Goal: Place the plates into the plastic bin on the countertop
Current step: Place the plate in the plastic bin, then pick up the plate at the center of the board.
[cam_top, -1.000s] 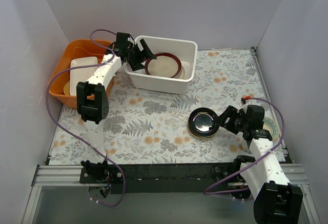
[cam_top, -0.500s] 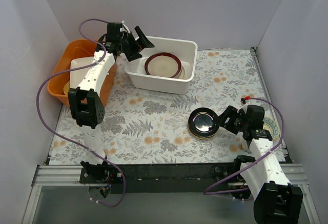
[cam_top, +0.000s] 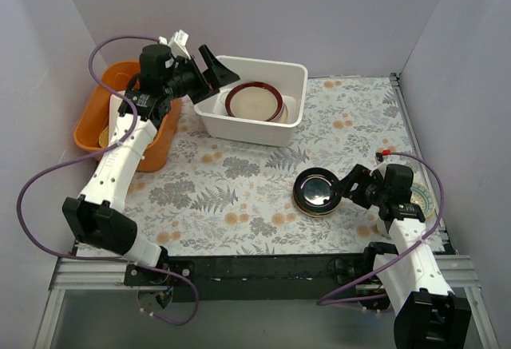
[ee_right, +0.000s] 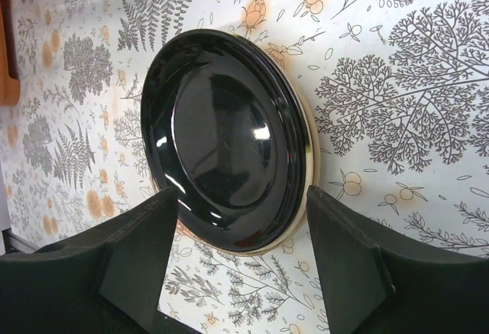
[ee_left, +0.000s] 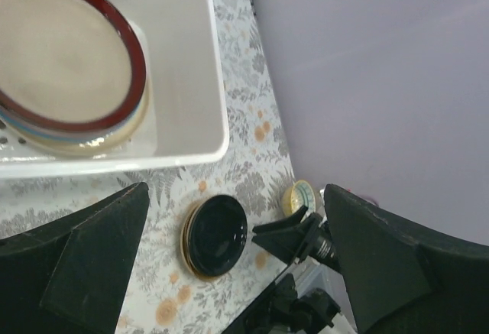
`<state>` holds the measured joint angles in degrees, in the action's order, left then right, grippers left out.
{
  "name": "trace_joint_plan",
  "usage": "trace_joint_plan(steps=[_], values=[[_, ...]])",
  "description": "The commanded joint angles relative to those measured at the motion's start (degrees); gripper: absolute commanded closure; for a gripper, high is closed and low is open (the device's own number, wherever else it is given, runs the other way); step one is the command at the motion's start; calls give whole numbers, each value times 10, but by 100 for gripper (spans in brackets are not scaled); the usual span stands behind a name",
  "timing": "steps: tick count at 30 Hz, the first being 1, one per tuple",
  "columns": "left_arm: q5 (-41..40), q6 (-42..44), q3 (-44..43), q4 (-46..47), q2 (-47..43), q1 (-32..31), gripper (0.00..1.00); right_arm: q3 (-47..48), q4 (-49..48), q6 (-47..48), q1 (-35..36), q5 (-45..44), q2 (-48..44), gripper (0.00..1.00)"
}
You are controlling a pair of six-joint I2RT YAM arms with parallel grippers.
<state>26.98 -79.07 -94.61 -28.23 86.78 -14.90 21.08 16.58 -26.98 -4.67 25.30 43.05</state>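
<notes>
The white plastic bin stands at the back of the fern-printed countertop. In it lies a stack of plates topped by a maroon-rimmed one, also seen in the left wrist view. My left gripper hovers open and empty above the bin's left end. A glossy black plate rests on a tan plate at the front right. My right gripper is open, its fingers on either side of the black plate's near rim. A cream-and-blue plate lies partly under the right arm.
An orange tub sits left of the bin, largely covered by the left arm. Purple cables loop off both arms. Pale walls close in the left, back and right sides. The bin's right wall is seen in the left wrist view.
The left arm has drawn up above the bin's left end and its jaws have spread wider. The maroon plate stays in the bin. The right gripper has barely moved.
</notes>
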Motion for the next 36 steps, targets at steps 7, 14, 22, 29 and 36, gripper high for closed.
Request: trace_joint_plan(steps=[7,14,22,29,36], values=[[-110,-40,218,10,-164,-170,4,-12,22,11,-2,0,-41,2],[-175,-60,328,31,-180,-261,5,-11,35,-3,-2,0,-48,5],[-210,-71,341,50,-131,-317,5,12,36,-9,-2,-33,-80,6],[-245,-56,290,48,-35,-338,5,18,53,-12,-3,-25,-68,10],[-259,-50,275,74,22,-339,14,26,71,-15,-2,-27,-108,10]])
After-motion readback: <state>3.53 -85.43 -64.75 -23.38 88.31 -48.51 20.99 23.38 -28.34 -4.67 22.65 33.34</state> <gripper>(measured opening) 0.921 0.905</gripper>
